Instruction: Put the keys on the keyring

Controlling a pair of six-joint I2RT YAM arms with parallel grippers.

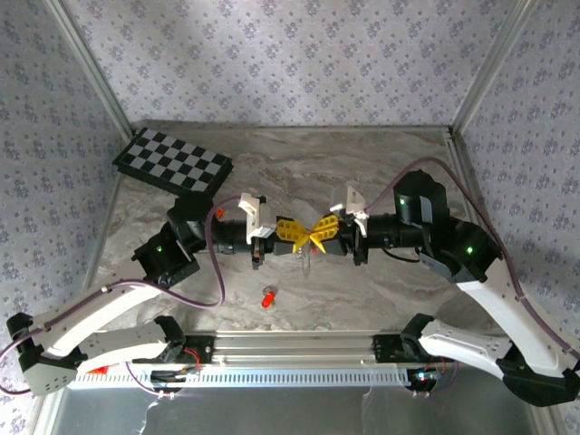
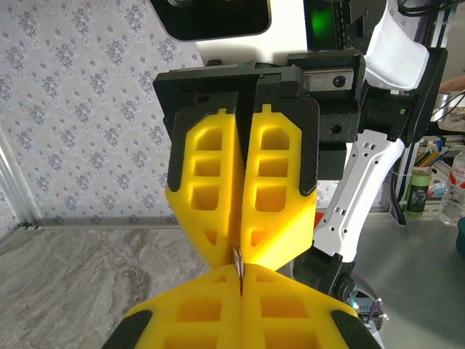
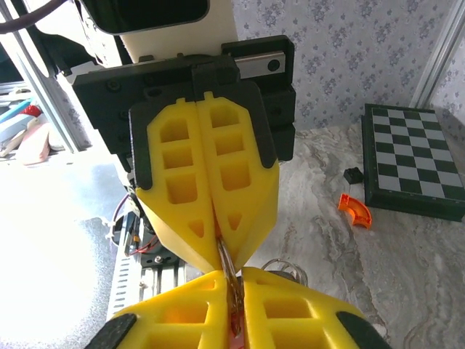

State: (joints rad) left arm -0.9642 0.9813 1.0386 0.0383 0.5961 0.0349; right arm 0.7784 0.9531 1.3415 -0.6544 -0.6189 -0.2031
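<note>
Two end effectors, one loose red key, one checkerboard, perhaps one keyring

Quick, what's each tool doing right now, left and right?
Left tool: closed, pinching the keyring wire.
Right tool: closed, tip to tip with the left, seemingly on the same keyring.

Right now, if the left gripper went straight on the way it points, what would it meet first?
The right gripper. The left gripper stands tip to tip with it, with only what looks like the thin silvery keyring and a red-headed key pinched between them.
</note>
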